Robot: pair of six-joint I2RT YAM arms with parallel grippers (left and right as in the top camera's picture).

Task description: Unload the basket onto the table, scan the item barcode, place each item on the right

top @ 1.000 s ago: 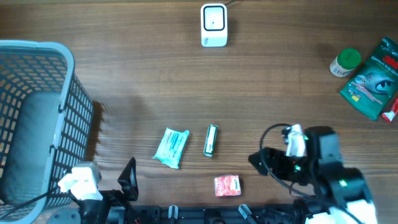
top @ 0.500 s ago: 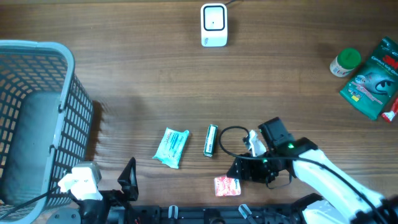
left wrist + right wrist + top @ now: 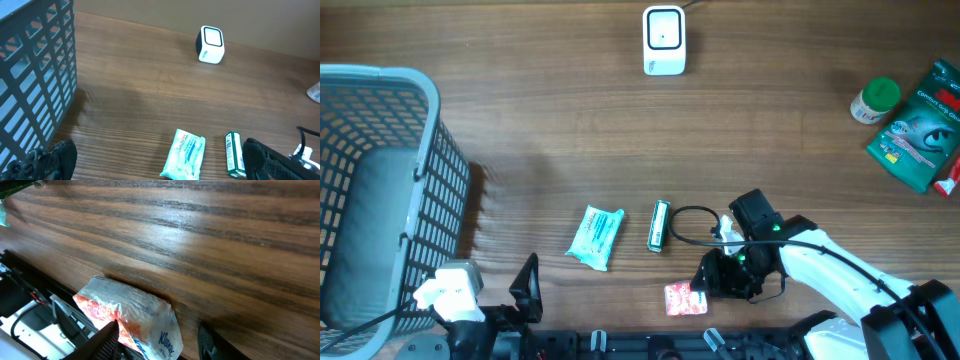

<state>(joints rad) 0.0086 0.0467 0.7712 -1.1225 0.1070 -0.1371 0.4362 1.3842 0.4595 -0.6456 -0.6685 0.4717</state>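
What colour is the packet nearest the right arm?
The packet is red-orange and white with blue lettering; best in right wrist view.

Tissue pk (image 3: 686,298) red/wht; wipes pk (image 3: 595,237) teal; basket (image 3: 445,200) blue-grey grid; scanner (image 3: 664,41) wht; table (image 3: 770,120) dk wood grain.

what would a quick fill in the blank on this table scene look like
1. The jaws of the right gripper stand either side of the orange tissue pack, which bears the brand name ____.
2. The grey basket stands at the overhead view's ____ edge.
3. The slim stick lying beside the teal packet is coloured ____.

Missing words: Kleenex; left; green
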